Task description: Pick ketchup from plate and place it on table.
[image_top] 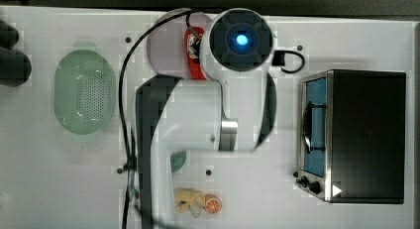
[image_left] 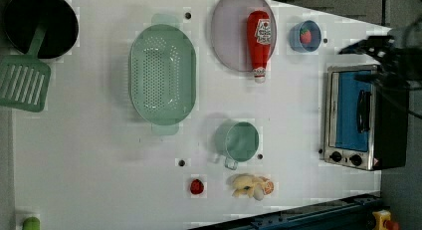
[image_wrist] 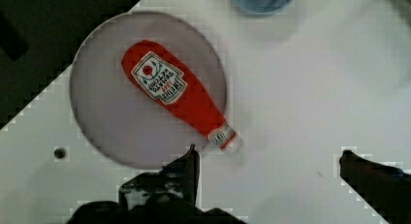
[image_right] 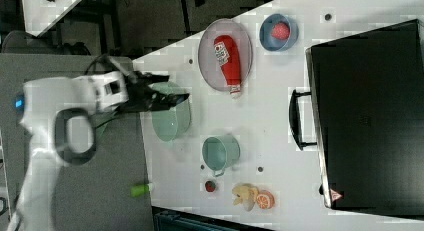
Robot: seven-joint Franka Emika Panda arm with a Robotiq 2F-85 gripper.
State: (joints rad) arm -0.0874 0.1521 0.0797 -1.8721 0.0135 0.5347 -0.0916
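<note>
On the plate (image_wrist: 121,122) lies the ketchup (image_wrist: 179,98), flat on its side; its white cap pokes out past the plate's rim over the white table (image_wrist: 310,88); a small blue dish (image_left: 304,36) with a strawberry sits near the plate; the gripper (image_wrist: 266,161) hangs above the bottle with its two fingers (image_wrist: 186,168) wide apart, holding nothing.

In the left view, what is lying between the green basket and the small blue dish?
The plate with the ketchup lying on it sits between the green basket and the blue dish, seen in the left view.
</note>
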